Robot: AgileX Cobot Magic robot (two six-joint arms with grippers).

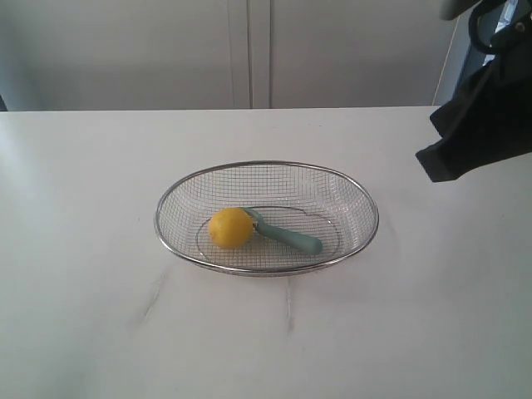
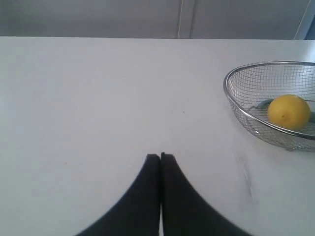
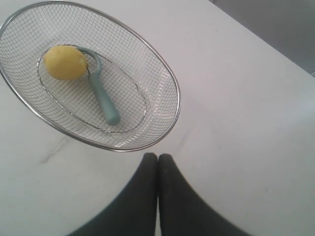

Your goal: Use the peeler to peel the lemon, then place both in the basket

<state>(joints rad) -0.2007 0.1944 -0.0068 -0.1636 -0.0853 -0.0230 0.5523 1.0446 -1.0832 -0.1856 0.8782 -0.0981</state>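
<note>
In the exterior view the basket (image 1: 158, 218) sits mid-frame on the table (image 1: 83, 316). The lemon (image 1: 230, 228) lies left of centre on its mesh floor. The peeler (image 1: 287, 235) has its forked head touching the lemon, and its handle runs toward the lower right. The right arm (image 1: 478, 125) hangs as a dark mass in the upper right corner, fingertips in sight. No left arm shows.

In the left wrist view the left end effector (image 2: 160, 156) has its fingers pressed together on nothing, above bare table. The basket (image 2: 227, 91) stands well apart and off to one side of it. The lemon (image 2: 289, 112) hides most of the peeler.

In the right wrist view the right end effector (image 3: 158, 156) is likewise closed and empty. The basket (image 3: 174, 93) is just ahead of its tips. The peeler (image 3: 103, 96) points its handle end roughly toward those tips, with the lemon (image 3: 65, 62) beyond at the head.

We judge the right arm nearer, and the handle the easier approach for it. We can see that the lemon is unpeeled.
</note>
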